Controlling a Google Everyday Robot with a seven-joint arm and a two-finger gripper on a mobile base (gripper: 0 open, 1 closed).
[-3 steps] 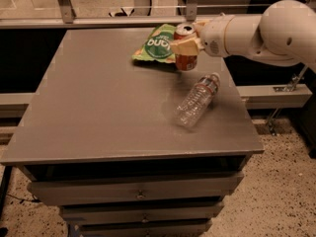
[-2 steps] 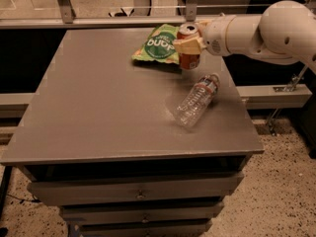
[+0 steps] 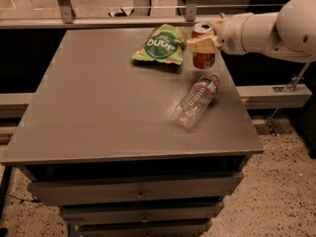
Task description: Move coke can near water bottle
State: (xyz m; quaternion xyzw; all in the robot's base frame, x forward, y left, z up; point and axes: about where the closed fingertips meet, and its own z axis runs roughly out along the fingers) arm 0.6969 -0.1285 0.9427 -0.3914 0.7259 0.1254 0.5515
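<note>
**A:** Can (image 3: 204, 59): where is it, and why upright?

**B:** At the table's (image 3: 98, 112) far right, beside the bag (image 3: 160, 44). It is near the cap end of the bottle (image 3: 196, 101), which lies on its side. The gripper (image 3: 201, 44) comes in sideways and is clamped across the can's upper half, which keeps it upright.

**A:** Its looks?

**B:** Short, red-orange, silver top. A tan finger hides part of it. I cannot tell whether it touches the table.

coke can (image 3: 203, 59) 1; bottle (image 3: 197, 100) 1; bag (image 3: 160, 44) 1; gripper (image 3: 203, 42) 1, fingers (image 3: 197, 45) on can
</note>
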